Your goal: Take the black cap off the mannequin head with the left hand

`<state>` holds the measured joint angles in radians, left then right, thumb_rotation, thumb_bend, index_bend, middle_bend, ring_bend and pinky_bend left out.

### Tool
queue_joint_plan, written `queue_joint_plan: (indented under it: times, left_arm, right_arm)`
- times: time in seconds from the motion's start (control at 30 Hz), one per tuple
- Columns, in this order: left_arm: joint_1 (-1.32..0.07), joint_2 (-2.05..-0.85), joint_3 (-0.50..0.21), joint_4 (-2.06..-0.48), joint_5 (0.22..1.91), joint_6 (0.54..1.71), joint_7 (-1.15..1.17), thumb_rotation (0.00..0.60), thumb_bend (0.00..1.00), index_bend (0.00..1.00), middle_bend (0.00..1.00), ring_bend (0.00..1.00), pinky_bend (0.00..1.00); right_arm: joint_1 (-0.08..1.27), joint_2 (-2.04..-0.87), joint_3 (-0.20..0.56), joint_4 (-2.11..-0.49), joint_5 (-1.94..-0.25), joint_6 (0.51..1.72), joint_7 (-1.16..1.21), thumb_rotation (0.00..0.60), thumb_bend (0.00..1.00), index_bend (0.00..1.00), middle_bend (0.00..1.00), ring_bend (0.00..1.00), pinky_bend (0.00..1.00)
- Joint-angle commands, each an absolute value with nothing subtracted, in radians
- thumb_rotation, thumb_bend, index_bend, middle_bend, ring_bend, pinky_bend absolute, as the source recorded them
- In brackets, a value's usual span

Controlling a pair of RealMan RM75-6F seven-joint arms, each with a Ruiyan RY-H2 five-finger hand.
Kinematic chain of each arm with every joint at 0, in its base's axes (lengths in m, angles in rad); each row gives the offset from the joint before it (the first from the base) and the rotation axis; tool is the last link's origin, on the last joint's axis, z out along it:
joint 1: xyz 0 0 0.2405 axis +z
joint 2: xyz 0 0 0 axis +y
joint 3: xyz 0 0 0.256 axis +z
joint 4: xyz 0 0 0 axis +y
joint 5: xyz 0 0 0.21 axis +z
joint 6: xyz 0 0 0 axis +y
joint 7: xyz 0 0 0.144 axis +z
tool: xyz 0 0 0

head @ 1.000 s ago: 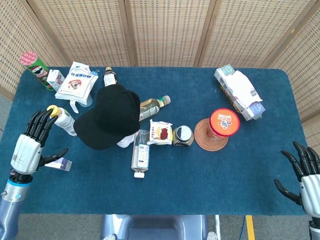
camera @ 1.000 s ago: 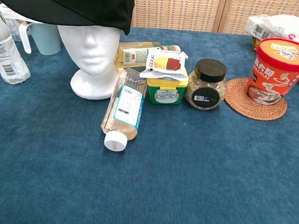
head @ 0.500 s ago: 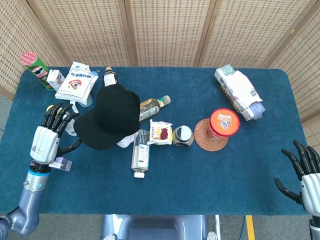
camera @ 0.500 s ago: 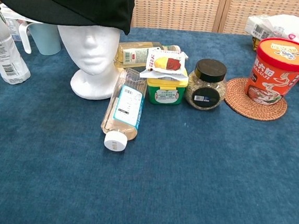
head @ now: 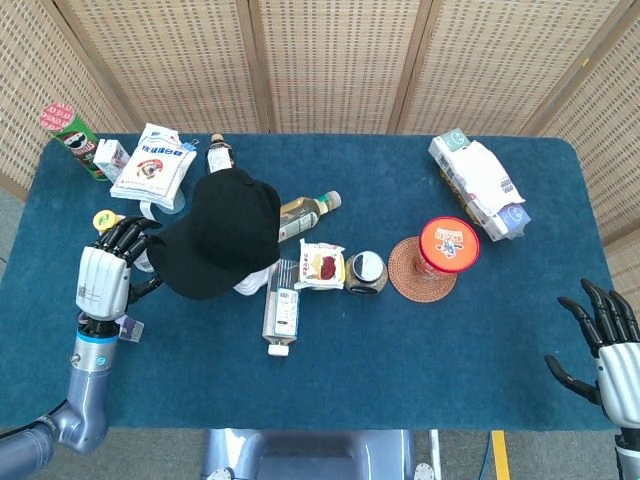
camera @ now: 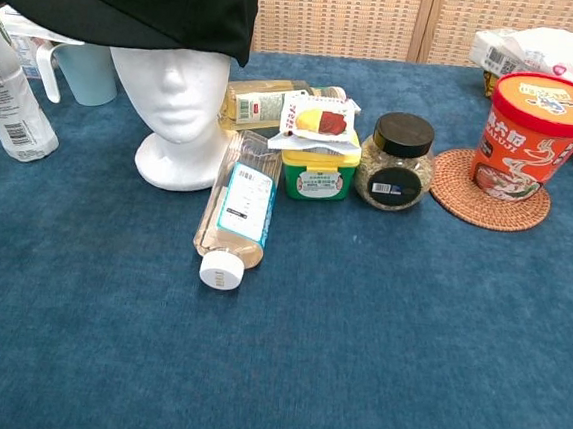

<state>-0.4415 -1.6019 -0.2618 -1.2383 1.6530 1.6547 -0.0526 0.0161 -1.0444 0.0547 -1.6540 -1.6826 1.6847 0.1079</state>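
Head view: one black cap (head: 222, 235), left hand (head: 103, 280) fingers at brim, grasp unclear; right hand (head: 608, 345) spread.

The head view looks steeply down from above onto the whole blue tabletop (head: 330, 390), wicker screens beyond its far edge. The chest view sits low and close, facing slantwise down across the cloth. Both share the white foam mannequin head (camera: 181, 105) under the black cap (head: 225, 232), the lying clear bottle (camera: 237, 208) and the red-lidded orange tub (head: 449, 244).
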Motion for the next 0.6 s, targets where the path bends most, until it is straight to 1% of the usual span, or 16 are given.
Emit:
queue_joint_plan:
  times: [0.03, 0.2, 0.4, 0.6]
  left_arm:
    - [-0.453, -1.619, -0.269, -1.21, 1.663, 1.68, -0.069, 0.6, 0.28, 0.61, 0.48, 0.37, 0.57]
    - [-0.459, -1.629, -0.267, -1.186, 1.662, 1.689, -0.07, 0.6, 0.28, 0.65, 0.51, 0.4, 0.6]
    - [-0.467, -1.63, -0.268, -1.172, 1.657, 1.698, -0.069, 0.6, 0.28, 0.67, 0.53, 0.42, 0.61]
    - [-0.491, -1.626, -0.296, -1.157, 1.657, 1.722, -0.065, 0.6, 0.28, 0.67, 0.54, 0.43, 0.62]
  right_arm:
    - [0.017, -1.045, 0.055, -1.654, -1.682, 1.683, 0.107, 0.6, 0.25, 0.16, 0.0, 0.0, 0.0]
    - [0.019, -1.045, 0.055, -1.654, -1.68, 1.679, 0.107, 0.6, 0.25, 0.16, 0.0, 0.0, 0.0]
    - [0.019, -1.045, 0.055, -1.654, -1.68, 1.678, 0.108, 0.6, 0.25, 0.16, 0.0, 0.0, 0.0]
    - [0.02, -1.044, 0.054, -1.654, -1.682, 1.677, 0.11, 0.6, 0.25, 0.16, 0.0, 0.0, 0.0]
